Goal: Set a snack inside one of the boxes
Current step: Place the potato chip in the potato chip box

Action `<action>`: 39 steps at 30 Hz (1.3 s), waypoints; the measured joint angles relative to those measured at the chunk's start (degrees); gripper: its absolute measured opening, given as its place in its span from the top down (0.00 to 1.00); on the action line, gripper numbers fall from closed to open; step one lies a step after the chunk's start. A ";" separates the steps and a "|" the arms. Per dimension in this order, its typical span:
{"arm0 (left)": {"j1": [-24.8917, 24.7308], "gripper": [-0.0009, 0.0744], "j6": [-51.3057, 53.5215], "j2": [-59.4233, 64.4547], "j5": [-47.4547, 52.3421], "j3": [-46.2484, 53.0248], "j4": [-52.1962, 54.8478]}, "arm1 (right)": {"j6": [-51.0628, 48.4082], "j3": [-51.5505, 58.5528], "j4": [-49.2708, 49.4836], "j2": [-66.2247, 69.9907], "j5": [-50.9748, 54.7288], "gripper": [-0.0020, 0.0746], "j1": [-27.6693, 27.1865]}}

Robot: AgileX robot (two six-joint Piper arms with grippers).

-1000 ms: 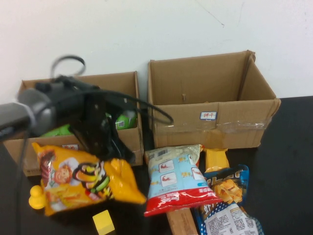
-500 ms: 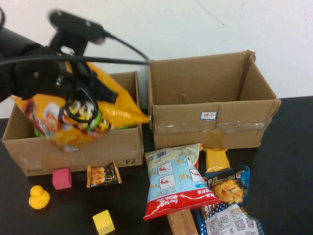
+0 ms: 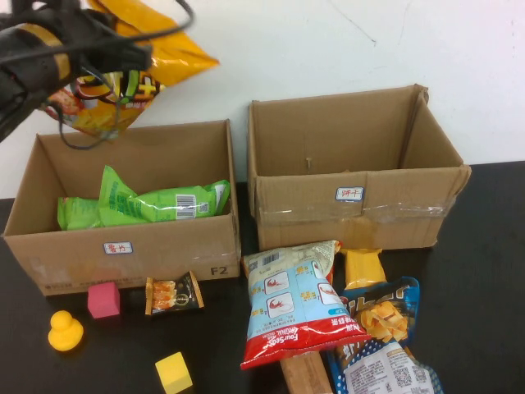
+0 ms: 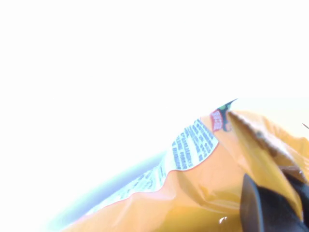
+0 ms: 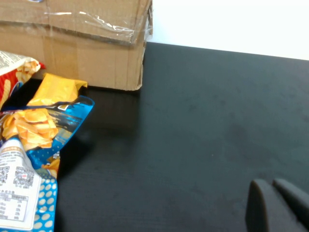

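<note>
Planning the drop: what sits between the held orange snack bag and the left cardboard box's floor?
High view: only a green snack bag lies in the left cardboard box, below the left gripper's orange snack bag. Right gripper is parked.

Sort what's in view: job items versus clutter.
Job:
- orange snack bag, shut in the left gripper, raised above the left box
- left box

Lying about:
- right gripper, shut, low over the table
- green bag in the left box
- duck
- pink cube
- yellow cube
- blue bag

Open brown cardboard box at right [image 3: 358,168] has bare floor, free entry from above; left cardboard box [image 3: 131,205] partly blocked by green snack bag [image 3: 143,203]. Left gripper [image 3: 98,61] w/ orange chip bag [image 3: 135,70] high over it; right gripper [image 5: 273,205] above bare black tabletop [image 5: 207,130].
</note>
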 joint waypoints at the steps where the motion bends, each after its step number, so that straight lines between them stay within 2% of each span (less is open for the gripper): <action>1: 1.38 0.98 -2.56 0.99 -2.10 0.00 0.55 | 0.00 0.00 0.00 0.00 0.00 0.97 0.00; 5: 4.22 0.98 -8.74 5.55 -6.00 0.00 1.63 | 0.00 0.00 0.00 0.00 0.00 0.97 0.00; 12: 6.68 0.98 -9.59 12.97 -9.70 0.00 2.10 | 0.23 0.00 0.00 0.00 0.00 0.97 0.00; 18: 10.28 0.98 -12.00 19.47 -20.15 0.00 2.22 | 0.22 0.00 0.00 0.00 0.00 0.97 0.00; 21: 10.76 0.99 -12.73 22.47 -24.80 0.00 2.98 | 0.22 0.00 0.00 0.00 0.00 0.97 0.00; 28: 10.76 0.97 -20.27 25.63 -27.53 0.00 10.53 | 0.22 0.00 0.00 0.00 0.00 0.97 0.00; 30: 10.76 0.91 -21.77 25.63 -28.37 0.00 11.31 | 0.22 0.00 0.00 0.00 0.00 0.97 0.00; 33: 10.84 0.76 -22.43 24.43 -29.61 0.00 12.84 | 0.22 0.00 0.00 0.00 0.00 0.98 0.00; 36: 10.84 0.55 -22.81 21.55 -29.88 0.00 15.43 | 0.22 0.00 0.00 0.00 0.00 0.97 0.00; 39: 10.84 0.27 -25.03 18.08 -28.41 0.00 18.97 | 0.22 0.00 0.00 0.00 0.00 0.97 0.00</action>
